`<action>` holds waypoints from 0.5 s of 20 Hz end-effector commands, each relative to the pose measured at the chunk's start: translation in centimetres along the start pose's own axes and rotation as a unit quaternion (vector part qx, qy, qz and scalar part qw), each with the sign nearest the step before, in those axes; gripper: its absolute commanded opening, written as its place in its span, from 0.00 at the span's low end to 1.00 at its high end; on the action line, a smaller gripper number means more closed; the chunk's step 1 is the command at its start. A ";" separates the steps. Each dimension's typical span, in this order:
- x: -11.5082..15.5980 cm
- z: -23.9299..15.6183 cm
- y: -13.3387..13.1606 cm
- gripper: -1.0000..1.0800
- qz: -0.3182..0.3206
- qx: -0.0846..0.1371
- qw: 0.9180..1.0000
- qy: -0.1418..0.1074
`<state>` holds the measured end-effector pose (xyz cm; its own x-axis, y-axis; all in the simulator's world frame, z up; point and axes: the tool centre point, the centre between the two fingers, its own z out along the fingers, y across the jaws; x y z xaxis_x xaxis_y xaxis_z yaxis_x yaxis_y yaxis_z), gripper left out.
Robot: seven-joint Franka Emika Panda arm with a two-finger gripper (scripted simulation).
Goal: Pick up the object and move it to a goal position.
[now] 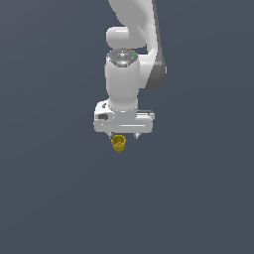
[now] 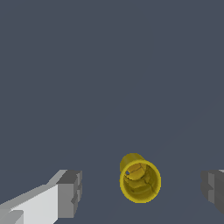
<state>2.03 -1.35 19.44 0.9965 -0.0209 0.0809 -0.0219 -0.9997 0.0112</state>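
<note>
The object [image 1: 118, 143] is a tiny yellow cup-like cylinder with a hollow top, standing on the dark grey floor just under the white hand. In the wrist view the object [image 2: 140, 179] sits between the two grey fingertips, apart from both, with its hollow rim facing the camera. My gripper [image 1: 123, 135] hangs straight down over it and my gripper [image 2: 141, 190] is open, one fingertip [image 2: 70, 193] wide on one side and the other [image 2: 213, 189] on the opposite side. Nothing touches the cup.
The floor [image 1: 49, 188] is a plain dark grey surface all around. The white arm [image 1: 130, 59] rises behind the hand toward the top of the exterior view. No other object shows.
</note>
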 end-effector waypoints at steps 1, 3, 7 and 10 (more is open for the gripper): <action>0.0 0.0 0.0 0.96 0.000 0.000 1.000 0.000; 0.0 0.0 0.2 0.96 0.000 -0.001 1.000 0.000; -0.1 -0.4 1.8 0.96 0.001 -0.005 1.000 0.003; -0.2 -0.6 2.7 0.96 0.001 -0.008 1.000 0.005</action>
<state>1.78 -3.63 19.98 0.9957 -0.0233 0.0896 -0.0255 -0.9994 0.0238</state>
